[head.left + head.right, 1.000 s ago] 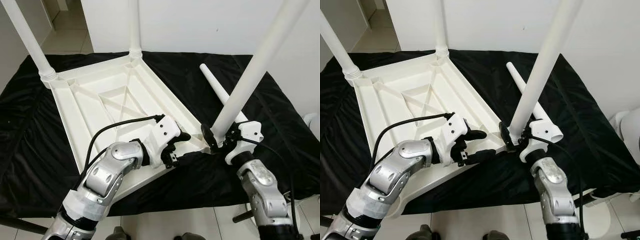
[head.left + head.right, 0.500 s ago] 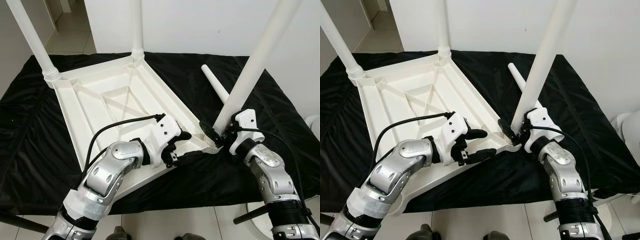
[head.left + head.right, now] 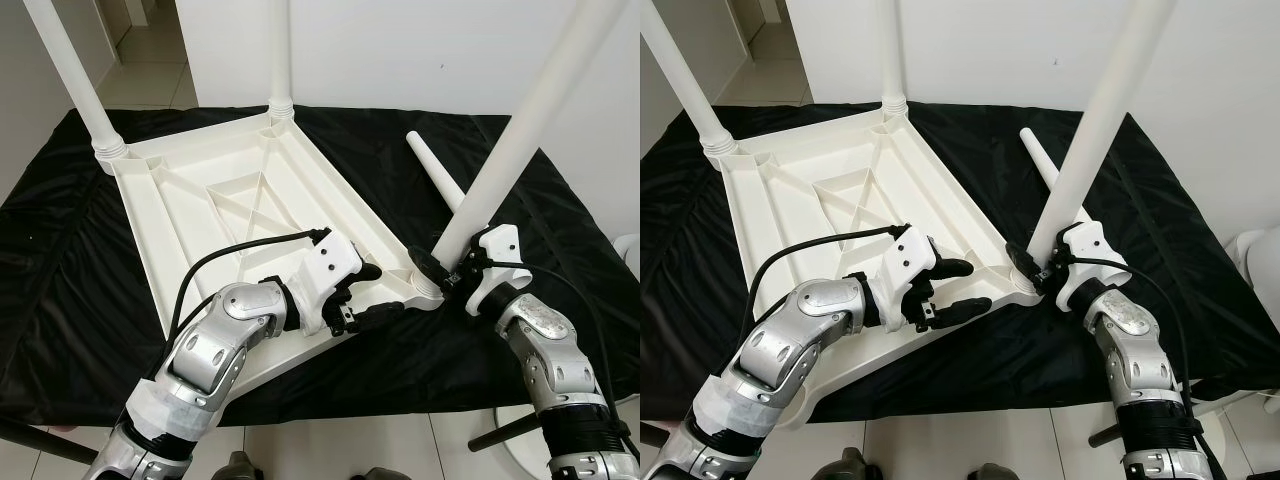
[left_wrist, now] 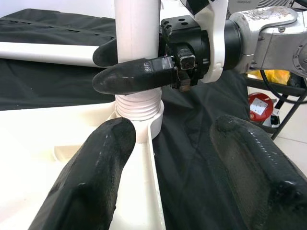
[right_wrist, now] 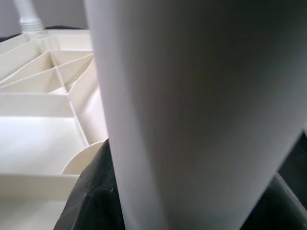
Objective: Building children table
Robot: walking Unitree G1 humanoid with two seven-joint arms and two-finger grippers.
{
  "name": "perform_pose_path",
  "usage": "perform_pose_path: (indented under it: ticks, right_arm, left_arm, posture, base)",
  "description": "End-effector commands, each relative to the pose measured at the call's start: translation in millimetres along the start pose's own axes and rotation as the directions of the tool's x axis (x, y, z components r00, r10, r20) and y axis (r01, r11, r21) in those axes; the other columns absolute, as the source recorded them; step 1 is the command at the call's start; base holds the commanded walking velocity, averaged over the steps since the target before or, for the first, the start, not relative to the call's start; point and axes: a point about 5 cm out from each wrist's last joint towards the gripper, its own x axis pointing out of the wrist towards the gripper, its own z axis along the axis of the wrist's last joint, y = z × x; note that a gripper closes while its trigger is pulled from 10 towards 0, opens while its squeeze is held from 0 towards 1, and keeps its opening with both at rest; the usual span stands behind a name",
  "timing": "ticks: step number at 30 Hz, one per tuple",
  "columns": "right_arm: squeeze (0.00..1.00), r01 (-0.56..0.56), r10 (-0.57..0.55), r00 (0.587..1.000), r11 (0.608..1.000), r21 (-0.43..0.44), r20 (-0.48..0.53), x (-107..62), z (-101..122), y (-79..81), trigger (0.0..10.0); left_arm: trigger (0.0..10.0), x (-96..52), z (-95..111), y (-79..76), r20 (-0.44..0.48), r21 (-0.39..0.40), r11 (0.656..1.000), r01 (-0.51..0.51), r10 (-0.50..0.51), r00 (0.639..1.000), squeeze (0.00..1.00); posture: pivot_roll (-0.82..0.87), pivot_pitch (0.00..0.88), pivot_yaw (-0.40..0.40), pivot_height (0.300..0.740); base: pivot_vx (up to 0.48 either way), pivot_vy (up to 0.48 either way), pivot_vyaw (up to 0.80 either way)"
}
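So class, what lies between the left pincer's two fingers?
The tabletop's near edge: the left pincer is open, one finger over the white plastic, the other over the black cloth. The left wrist view shows it.

No readable text, labels, brands, numbers or signs in any view. Small white patch on the red object (image 4: pixel 259 107) on the floor to the right: too small and blurred to read.
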Motion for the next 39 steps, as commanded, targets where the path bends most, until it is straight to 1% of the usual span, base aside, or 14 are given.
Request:
perform_pose_path:
  ticks: [1, 3, 12, 14, 15, 16, 17, 18, 20, 28, 29, 30, 31, 39]
  right_arm:
    - [0.0, 0.038, -0.037, 0.998, 0.999, 0.032, -0.05, -3.4, -10, 0.3, 10.0]
    - [0.0, 0.156, -0.152, 0.986, 0.986, 0.061, -0.065, -1.1, -13, 4.6, 10.0]
    - [0.0, 0.347, -0.341, 0.938, 0.928, 0.133, -0.066, 8.2, -11, 26.2, 10.0]
    - [0.0, 0.412, -0.403, 0.911, 0.9, 0.145, -0.086, 10.5, -12, 29.4, 10.0]
    - [0.0, 0.498, -0.487, 0.867, 0.854, 0.15, -0.103, 13.0, -12, 35.3, 10.0]
    - [0.0, 0.498, -0.487, 0.867, 0.854, 0.15, -0.103, 13.0, -12, 35.3, 10.0]
    - [0.0, 0.576, -0.565, 0.817, 0.805, 0.142, -0.114, 15.0, -12, 43.4, 10.0]
    - [0.0, 0.576, -0.565, 0.817, 0.805, 0.142, -0.114, 15.0, -12, 43.4, 10.0]
    - [0.0, 0.646, -0.633, 0.763, 0.745, 0.164, -0.128, 18.3, -10, 57.2, 10.0]
    - [0.0, 0.637, -0.628, 0.77, 0.744, 0.202, -0.113, 24.5, -3, 67.4, 10.0]
    - [0.18, 0.624, -0.621, 0.779, 0.751, 0.216, -0.09, 24.4, 1, 66.3, 10.0]
    - [0.18, 0.624, -0.621, 0.779, 0.751, 0.216, -0.09, 24.4, 1, 66.3, 10.0]
    - [1.0, 0.616, -0.619, 0.783, 0.758, 0.215, -0.061, 22.9, 6, 64.3, 10.0]
    - [1.0, 0.559, -0.581, 0.813, 0.799, 0.223, 0.044, 11.7, 18, 57.2, 10.0]
  left_arm:
    - [10.0, -0.3, -1, 3.4, -0.01, 0.007, 0.999, -0.042, 0.042, 0.999, 0.0]
    - [10.0, -0.8, 0, 3.3, -0.009, 0.006, 0.999, -0.042, 0.042, 0.999, 0.0]
    - [10.0, -1.7, -1, 2.3, -0.01, 0.001, 0.999, -0.04, 0.04, 0.999, 0.0]
    - [10.0, -1.6, -1, 2.3, -0.01, 0.0, 0.999, -0.039, 0.039, 0.999, 0.0]
    - [10.0, -0.9, -1, 2.6, -0.008, 0.0, 0.999, -0.04, 0.04, 0.999, 0.0]
    - [10.0, -0.9, -1, 2.6, -0.008, 0.0, 0.999, -0.04, 0.04, 0.999, 0.0]
    - [10.0, -0.4, 0, 2.8, -0.005, -0.001, 0.999, -0.042, 0.042, 0.999, 0.0]
    - [10.0, -0.4, 0, 2.8, -0.005, -0.001, 0.999, -0.042, 0.042, 0.999, 0.0]
    - [10.0, -0.2, 0, 2.5, -0.001, -0.001, 0.999, -0.043, 0.043, 0.999, 0.0]
    - [10.0, -1.2, 0, 2.5, -0.004, 0.001, 0.999, -0.041, 0.041, 0.999, 0.0]
    - [10.0, -0.7, 0, 2.8, -0.004, 0.001, 0.999, -0.039, 0.039, 0.999, 0.0]
    - [10.0, -0.7, 0, 2.8, -0.004, 0.001, 0.999, -0.039, 0.039, 0.999, 0.0]
    - [10.0, -0.2, 0, 2.8, -0.004, 0.003, 0.999, -0.036, 0.036, 0.999, 0.0]
    - [10.0, 1.1, 0, 3.6, -0.004, 0.005, 0.999, -0.032, 0.032, 0.999, 0.0]
  posture:
    - [-0.02, 0.019, -0.009, 0.74]
    - [-0.02, 0.022, -0.011, 0.74]
    - [-0.02, 0.029, -0.008, 0.74]
    - [-0.03, 0.029, -0.006, 0.74]
    - [-0.03, 0.033, -0.007, 0.74]
    - [-0.03, 0.033, -0.007, 0.74]
    - [-0.03, 0.034, -0.004, 0.74]
    - [-0.03, 0.034, -0.004, 0.74]
    - [-0.02, 0.035, -0.004, 0.74]
    - [-0.03, 0.035, 0.006, 0.74]
    - [-0.04, 0.033, 0.008, 0.74]
    - [-0.04, 0.033, 0.008, 0.74]
    - [-0.04, 0.031, 0.012, 0.74]
    - [-0.04, 0.024, 0.006, 0.74]
  base:
    - [0.0, 0.0, 0.0]
    - [0.0, 0.0, 0.0]
    - [0.0, 0.0, 0.0]
    - [0.0, 0.0, 0.0]
    - [0.0, 0.0, 0.0]
    - [0.0, 0.0, 0.0]
    - [0.0, 0.0, 0.0]
    - [0.0, 0.0, 0.0]
    - [0.0, 0.0, 0.0]
    - [0.0, 0.0, 0.0]
    - [0.0, 0.0, 0.0]
    - [0.0, 0.0, 0.0]
    - [0.0, 0.0, 0.0]
    - [0.0, 0.0, 0.0]
